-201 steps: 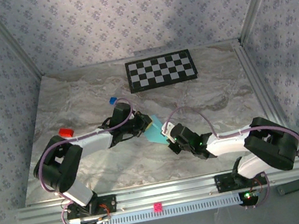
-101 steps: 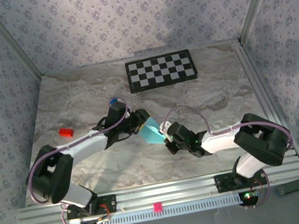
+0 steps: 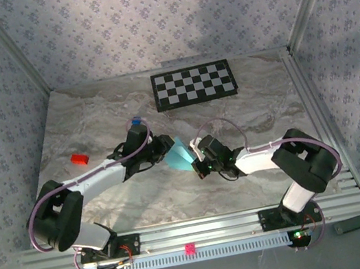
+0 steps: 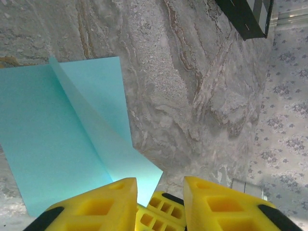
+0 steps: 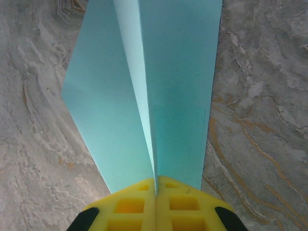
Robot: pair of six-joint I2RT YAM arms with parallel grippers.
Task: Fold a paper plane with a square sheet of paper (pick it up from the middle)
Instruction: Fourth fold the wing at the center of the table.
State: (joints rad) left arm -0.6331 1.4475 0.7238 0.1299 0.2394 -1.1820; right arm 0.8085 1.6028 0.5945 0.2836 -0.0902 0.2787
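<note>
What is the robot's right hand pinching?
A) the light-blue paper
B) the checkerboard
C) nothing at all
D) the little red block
A: in the right wrist view, the right gripper has its yellow jaws pressed together on the raised middle fold of the light-blue paper.
</note>
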